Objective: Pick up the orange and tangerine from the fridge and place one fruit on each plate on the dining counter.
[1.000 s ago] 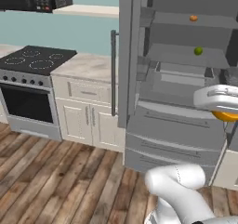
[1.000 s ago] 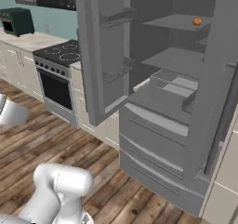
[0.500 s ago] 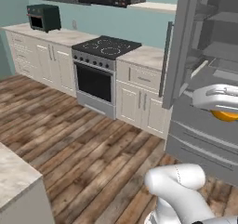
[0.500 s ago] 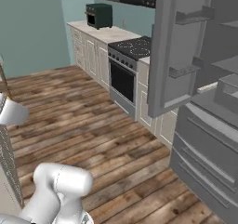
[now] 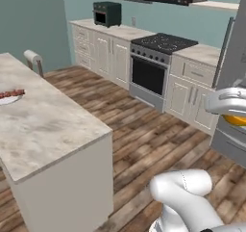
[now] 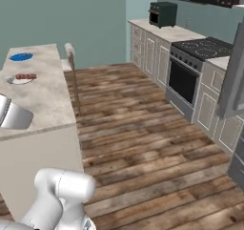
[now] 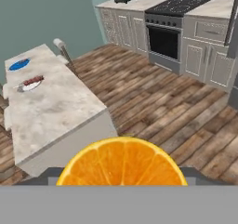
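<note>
Orange (image 7: 122,162) in tool (image 7: 122,177), cut face seemingly toward camera.

A black-topped stove (image 5: 154,64) stood among cream cabinets (image 5: 102,48) along the far wall. A dark green toaster oven (image 5: 106,13) sat on the worktop (image 6: 167,31), above a wood plank floor (image 6: 138,129).

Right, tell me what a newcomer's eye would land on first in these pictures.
First the bright orange, cut face toward the camera, low in the hand view right at the gripper. Next the long dining counter with its marbled beige top, stretching away on the left, with a blue plate at its far end and a pale plate bearing a skewer nearer. Then the black-topped stove among cream cabinets on the far wall.
</note>
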